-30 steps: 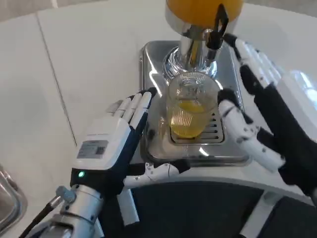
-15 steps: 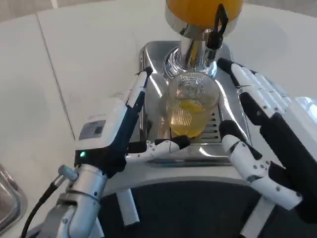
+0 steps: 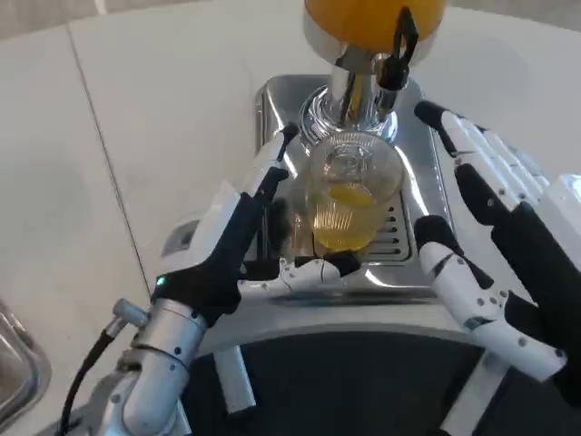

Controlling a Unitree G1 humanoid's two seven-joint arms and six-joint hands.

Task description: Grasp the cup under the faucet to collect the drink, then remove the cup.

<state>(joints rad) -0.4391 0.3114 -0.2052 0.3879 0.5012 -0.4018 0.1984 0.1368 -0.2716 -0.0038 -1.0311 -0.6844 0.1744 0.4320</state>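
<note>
A clear ribbed cup [image 3: 350, 198] partly filled with orange drink stands on the steel drip tray [image 3: 401, 263] under the faucet [image 3: 365, 91] of the juice dispenser [image 3: 372, 27]. My left hand [image 3: 238, 238] is turned on edge just left of the cup, its long fingers reaching up beside the glass and its thumb lying across in front of the cup's base; whether it touches the cup I cannot tell. My right hand [image 3: 495, 245] hovers open to the right of the cup, apart from it, fingers pointing toward the dispenser.
The dispenser's chrome base [image 3: 272, 109] sits on the steel tray. A dark rounded edge [image 3: 363, 381] runs along the bottom of the picture. A metal object [image 3: 14, 372] shows at the lower left corner.
My left hand has turned a little further onto its edge and moved slightly right, close beside the cup, thumb in front of it. My right hand has drawn back from the faucet lever and to the right.
</note>
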